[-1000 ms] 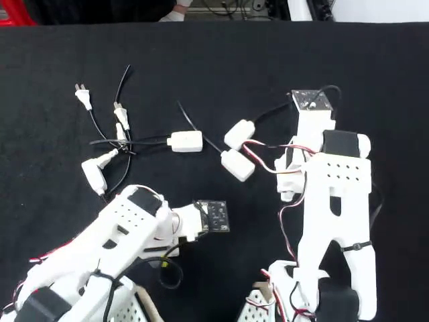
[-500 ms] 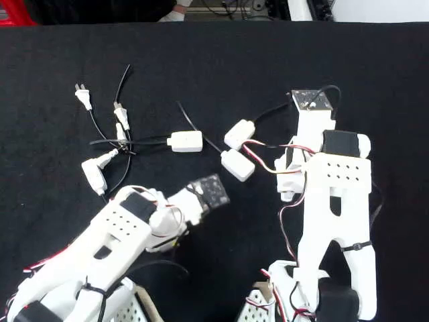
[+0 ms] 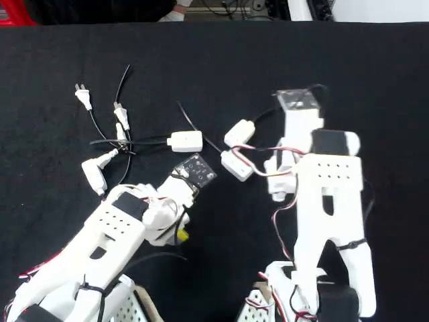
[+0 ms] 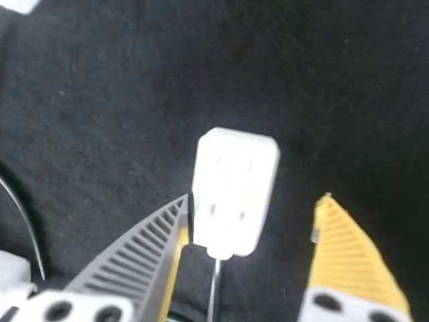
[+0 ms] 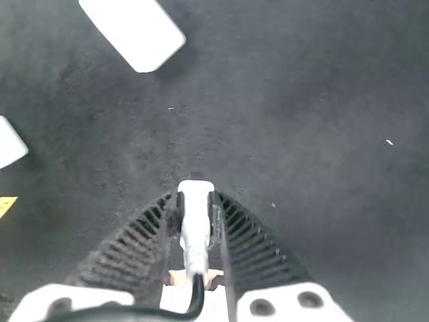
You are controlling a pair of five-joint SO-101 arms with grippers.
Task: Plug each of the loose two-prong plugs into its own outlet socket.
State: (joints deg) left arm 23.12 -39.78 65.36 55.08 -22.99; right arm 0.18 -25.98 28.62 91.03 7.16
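Observation:
A white outlet socket (image 4: 234, 191) lies on the black cloth between the fingers of my left gripper (image 4: 255, 198), which is open around it, the grey finger (image 4: 144, 251) touching one side and the yellow finger (image 4: 342, 248) apart. My right gripper (image 5: 194, 194) is shut on a white plug (image 5: 194, 218) with a black cord, held above the cloth. Three sockets (image 3: 186, 141) (image 3: 239, 133) (image 3: 236, 164) lie mid-table. Loose plugs (image 3: 82, 97) (image 3: 120, 115) and an angled plug (image 3: 94, 171) lie at the left. The left wrist (image 3: 194, 170) sits just short of the sockets, the right wrist (image 3: 295, 100) to their right.
Black cords (image 3: 124, 144) cross among the loose plugs at the left. Two sockets (image 5: 134, 30) (image 5: 7, 144) show ahead of the held plug. The black cloth (image 3: 221, 60) covers the whole table, with bare room at the back and far right.
My left arm has swung its wrist up and forward toward the sockets. The right arm has shifted slightly left and away, still holding the plug.

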